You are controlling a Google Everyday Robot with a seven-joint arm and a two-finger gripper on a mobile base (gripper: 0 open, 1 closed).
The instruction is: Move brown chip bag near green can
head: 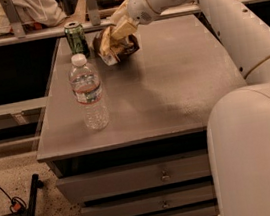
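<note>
- Brown crumpled foil with pale patches marks the brown chip bag, which is found at the far left part of the worktop, just right of the green can.
- The gripper is placed directly above the bag, at the end of the single white arm that reaches in from the near right. Its jaws are seen letting go of the bag's upper part.
- The bag is seen tilted, with its lower end slanting toward the near left. Whether that end rests on the worktop cannot be told.
- The deciding relation is judged to be the gap on the left. The can stands upright just left of the bag and slightly farther back, and only a narrow strip of worktop is seen between them, with no contact made out.
- A clear water bottle is stood upright nearer and to the left, well apart from the bag, so it is not judged to lie in the way.
- The task is judged almost complete, and only finishing the release and backing the gripper away are thought to be needed.
- Any further travel to the left is considered a risk, since the light can could be knocked over.
</note>
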